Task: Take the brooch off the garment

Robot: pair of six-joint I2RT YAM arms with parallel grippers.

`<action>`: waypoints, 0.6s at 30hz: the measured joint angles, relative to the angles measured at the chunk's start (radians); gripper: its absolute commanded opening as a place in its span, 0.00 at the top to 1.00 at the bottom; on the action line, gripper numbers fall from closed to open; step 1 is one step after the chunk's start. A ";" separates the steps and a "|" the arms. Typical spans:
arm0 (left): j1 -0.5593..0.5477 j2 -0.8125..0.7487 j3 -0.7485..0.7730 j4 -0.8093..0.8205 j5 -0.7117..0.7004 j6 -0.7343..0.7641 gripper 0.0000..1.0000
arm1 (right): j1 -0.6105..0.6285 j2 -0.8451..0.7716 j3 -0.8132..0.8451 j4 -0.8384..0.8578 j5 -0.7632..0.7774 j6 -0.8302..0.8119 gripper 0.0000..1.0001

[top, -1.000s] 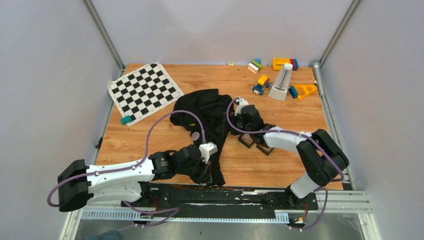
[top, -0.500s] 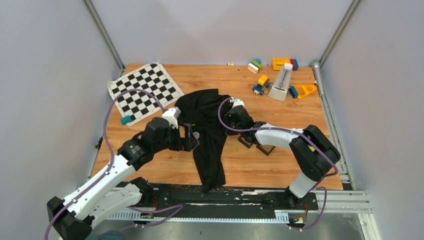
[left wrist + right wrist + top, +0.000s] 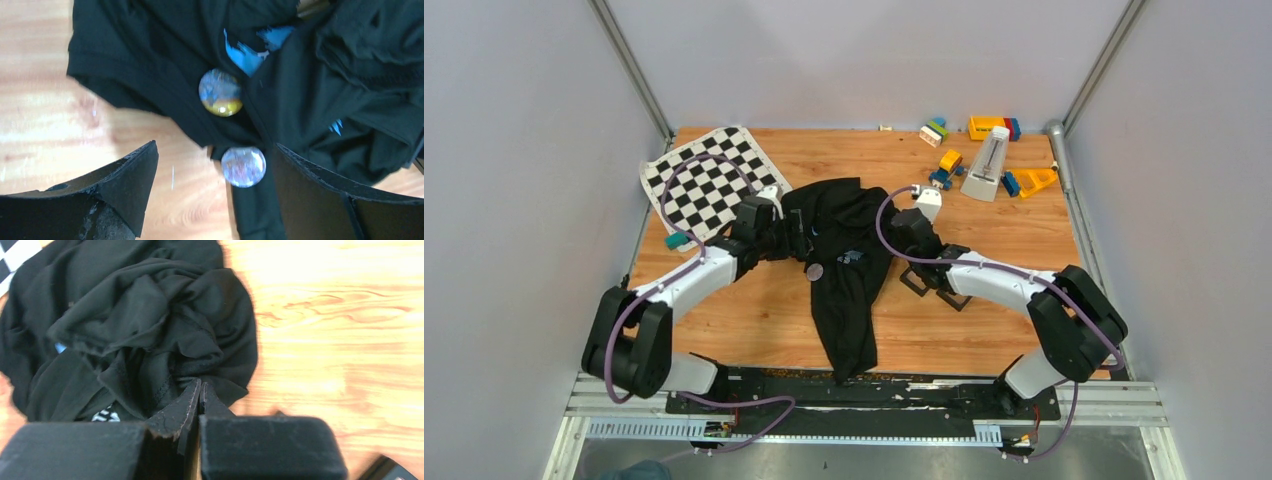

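Brooch [image 3: 243, 166] at the garment's [image 3: 310, 90] edge, under open jaws

The silvery brooch sits on the garment's hem, framed between the left gripper's [image 3: 215, 146] wide-spread, empty fingers. Bare wooden table [image 3: 75, 125] lies open beside that hem. The right gripper [image 3: 199, 386], closed tight, touches the garment's opposite edge.

the garment [image 3: 844, 255] being hemmed on the left by the left gripper [image 3: 214, 147], on the right by the right gripper [image 3: 200, 383] and square black trays [image 3: 934, 285], far-right corner being crowded by toys [image 3: 984, 150], bare table [image 3: 744, 320] being left open near-left and near-right
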 measured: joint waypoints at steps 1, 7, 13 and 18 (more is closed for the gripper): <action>0.000 0.032 0.011 0.027 0.000 0.012 0.12 | 0.001 0.000 -0.010 0.001 0.032 0.010 0.90; 0.000 0.133 0.006 0.193 0.002 0.057 0.11 | -0.002 -0.001 -0.024 -0.021 0.112 0.019 0.26; 0.006 0.180 -0.007 0.264 0.030 0.045 0.11 | 0.013 -0.038 -0.085 0.104 -0.094 -0.136 0.21; 0.037 0.267 -0.006 0.293 0.091 0.011 0.16 | 0.070 0.028 -0.009 0.111 -0.149 -0.234 0.19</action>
